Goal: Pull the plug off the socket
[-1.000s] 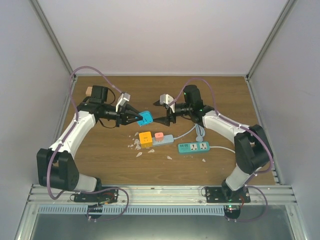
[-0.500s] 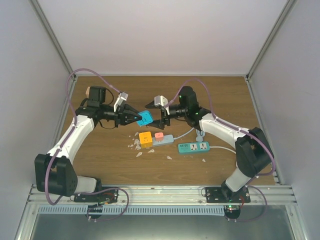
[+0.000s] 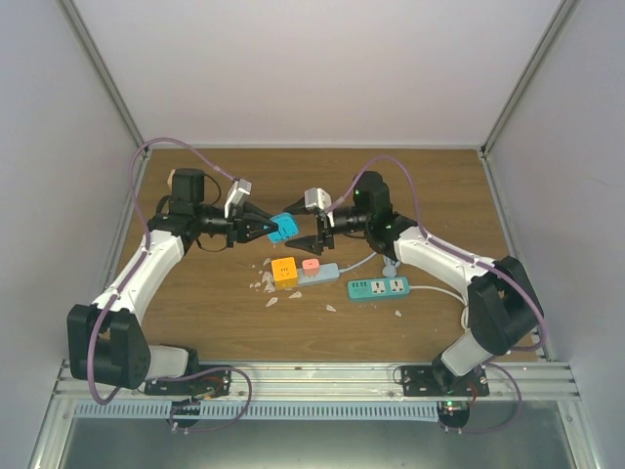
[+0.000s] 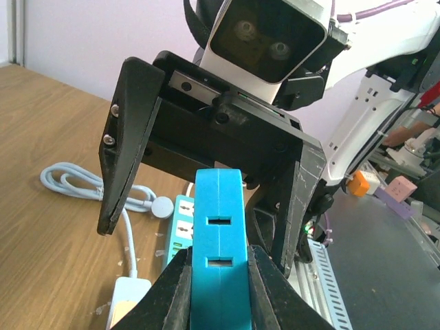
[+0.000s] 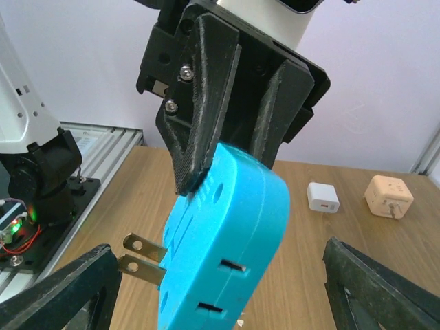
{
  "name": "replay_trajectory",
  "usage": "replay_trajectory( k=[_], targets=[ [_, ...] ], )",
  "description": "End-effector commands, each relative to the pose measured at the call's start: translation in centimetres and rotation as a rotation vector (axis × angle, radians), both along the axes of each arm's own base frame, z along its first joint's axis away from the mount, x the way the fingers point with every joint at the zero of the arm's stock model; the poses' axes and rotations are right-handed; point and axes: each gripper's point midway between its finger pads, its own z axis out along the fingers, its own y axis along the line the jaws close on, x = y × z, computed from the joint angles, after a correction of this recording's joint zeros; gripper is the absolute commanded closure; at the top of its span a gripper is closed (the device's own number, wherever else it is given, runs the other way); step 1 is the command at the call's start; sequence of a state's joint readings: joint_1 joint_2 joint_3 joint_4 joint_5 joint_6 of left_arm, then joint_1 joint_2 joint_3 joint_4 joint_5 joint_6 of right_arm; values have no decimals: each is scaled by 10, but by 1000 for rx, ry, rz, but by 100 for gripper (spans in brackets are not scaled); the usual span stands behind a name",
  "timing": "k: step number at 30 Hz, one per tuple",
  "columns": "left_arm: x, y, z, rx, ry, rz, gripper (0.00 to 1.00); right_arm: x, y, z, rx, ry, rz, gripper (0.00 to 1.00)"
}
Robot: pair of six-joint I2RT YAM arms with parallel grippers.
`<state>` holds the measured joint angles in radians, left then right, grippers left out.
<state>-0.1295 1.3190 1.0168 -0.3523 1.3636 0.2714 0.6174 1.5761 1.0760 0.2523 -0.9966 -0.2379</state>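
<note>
My left gripper (image 3: 274, 230) is shut on a bright blue plug adapter (image 3: 284, 229) and holds it in the air above the table. In the left wrist view the adapter (image 4: 218, 240) sits clamped between my fingers. In the right wrist view it (image 5: 230, 234) shows two brass prongs pointing left. My right gripper (image 3: 315, 234) is open and faces the adapter, one finger (image 5: 62, 295) on each side, not touching. The socket, a pale grey-blue power strip (image 3: 322, 274), lies on the table below, with an orange cube plug (image 3: 284, 271) and a pink plug (image 3: 311, 264) in it.
A teal power strip (image 3: 378, 287) lies to the right of the socket, with pale cables (image 3: 386, 259) looped behind it. Small white scraps (image 3: 266, 285) lie near the orange cube. A white charger (image 5: 322, 197) and a beige cube (image 5: 388, 196) sit on the wood at far left.
My right gripper has moved left, closing the gap to the blue adapter. My left gripper has kept its hold and barely shifted.
</note>
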Motion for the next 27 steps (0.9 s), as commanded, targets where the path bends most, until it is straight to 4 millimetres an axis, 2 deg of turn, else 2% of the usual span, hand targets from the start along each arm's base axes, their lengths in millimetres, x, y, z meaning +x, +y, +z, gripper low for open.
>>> replay_trajectory(
  k=[1, 8, 16, 21, 24, 27],
  targets=[
    [-1, 1, 2, -8, -35, 2, 100, 0, 1, 8, 23, -11, -24, 20],
    [-14, -2, 2, -20, -42, -43, 100, 22, 5, 11, 14, 3, -112, 36],
    [-28, -10, 0, -15, -70, -95, 100, 29, 7, 5, 0, 15, -144, 52],
    [-26, -9, 1, 6, -105, -82, 100, 15, 9, 4, 1, 42, -54, 66],
    [-22, -8, -1, 40, -141, -48, 100, 7, 10, 5, 8, 70, 5, 83],
    [-19, -6, -2, 79, -191, -6, 100, 2, 10, 6, 6, 92, 31, 92]
  ],
)
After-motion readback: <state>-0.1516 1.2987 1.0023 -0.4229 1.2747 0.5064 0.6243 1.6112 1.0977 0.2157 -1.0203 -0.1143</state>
